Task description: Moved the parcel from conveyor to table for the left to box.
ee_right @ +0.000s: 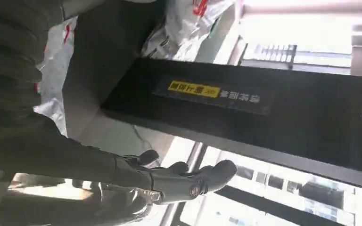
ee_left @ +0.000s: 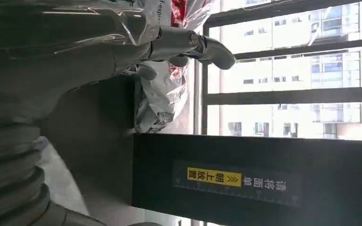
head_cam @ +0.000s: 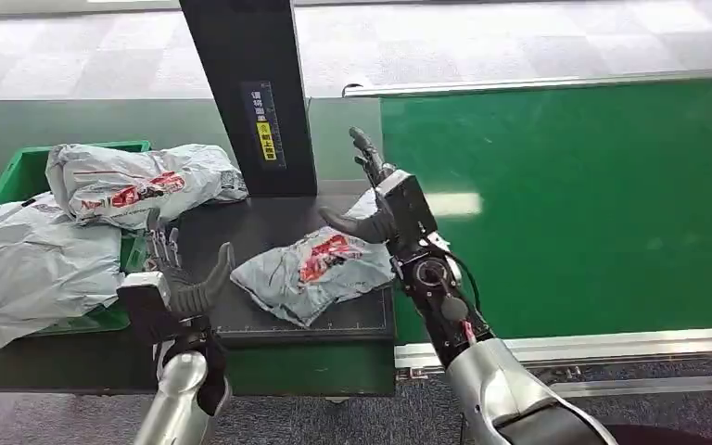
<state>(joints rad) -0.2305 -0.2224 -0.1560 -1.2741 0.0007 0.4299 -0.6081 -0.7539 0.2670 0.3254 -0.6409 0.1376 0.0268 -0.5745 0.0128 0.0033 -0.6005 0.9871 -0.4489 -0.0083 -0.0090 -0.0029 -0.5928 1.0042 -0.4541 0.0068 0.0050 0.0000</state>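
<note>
- Conveyor (head_cam: pixel 575 204): green belt, directly beside the black platform (head_cam: pixel 269 222) on the right arm's side.
- Black column (head_cam: pixel 250 93): upright at the platform's far edge, yellow label on its face.
- Green bin (head_cam: pixel 19 176): beside the platform, on the left arm's side, heaped with grey bags (head_cam: pixel 28 260).
- Parcel (head_cam: pixel 311 269): grey mailer with red print, lying flat on the platform.
- Right hand (head_cam: pixel 380 199): above the parcel's conveyor-side end, fingers spread, nothing held.
- Left hand (head_cam: pixel 181 278): beside the parcel's bin-side edge, fingers apart, empty.

I see the grey poly parcel (head_cam: pixel 313 272) w/ red print lying flat, crumpled, on the black table (head_cam: pixel 352 320), just left of the green conveyor (head_cam: pixel 565 204).
</note>
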